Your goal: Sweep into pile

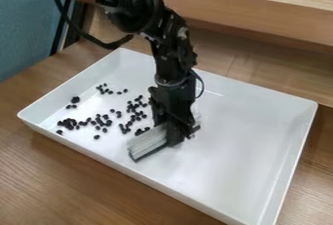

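The black claw (179, 132) pinched a pale brush (147, 142) low in the white tray (250, 151), just beside the dark beans (69, 122), which lay loosely scattered towards the view's left; too brisk a push could have rolled strays past the brush's 2 ends; a tilted edge might have let some slip beneath; pressing too hard could have twisted the brush or shoved the tray.

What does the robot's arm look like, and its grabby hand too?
The arm is black and chunky, with jointed parts and little pale spots. A black cable loops beside it. Its grabby hand, the gripper, is black too.
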`<state>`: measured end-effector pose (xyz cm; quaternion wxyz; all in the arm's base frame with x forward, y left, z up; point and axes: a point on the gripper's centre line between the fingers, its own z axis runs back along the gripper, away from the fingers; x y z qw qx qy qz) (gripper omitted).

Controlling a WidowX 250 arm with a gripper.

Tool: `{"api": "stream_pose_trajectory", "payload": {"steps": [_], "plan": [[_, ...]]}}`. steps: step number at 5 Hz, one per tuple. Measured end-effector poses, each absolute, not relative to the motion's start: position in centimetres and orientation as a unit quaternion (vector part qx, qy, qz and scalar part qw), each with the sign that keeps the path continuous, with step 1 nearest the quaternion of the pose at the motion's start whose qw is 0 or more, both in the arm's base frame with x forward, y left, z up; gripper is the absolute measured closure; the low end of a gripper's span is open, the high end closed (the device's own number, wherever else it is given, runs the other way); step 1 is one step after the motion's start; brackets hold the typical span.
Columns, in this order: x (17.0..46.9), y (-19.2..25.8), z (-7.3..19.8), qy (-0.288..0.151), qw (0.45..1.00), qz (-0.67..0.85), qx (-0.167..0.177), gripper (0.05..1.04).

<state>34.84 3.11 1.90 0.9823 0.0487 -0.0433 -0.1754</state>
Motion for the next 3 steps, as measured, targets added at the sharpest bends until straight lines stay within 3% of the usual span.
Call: {"api": "stream_pose_trajectory", "payload": {"steps": [3], "plan": [[37.0,7.9,1.9,-0.057,0.991,-0.109,0.060,0.686]]}}
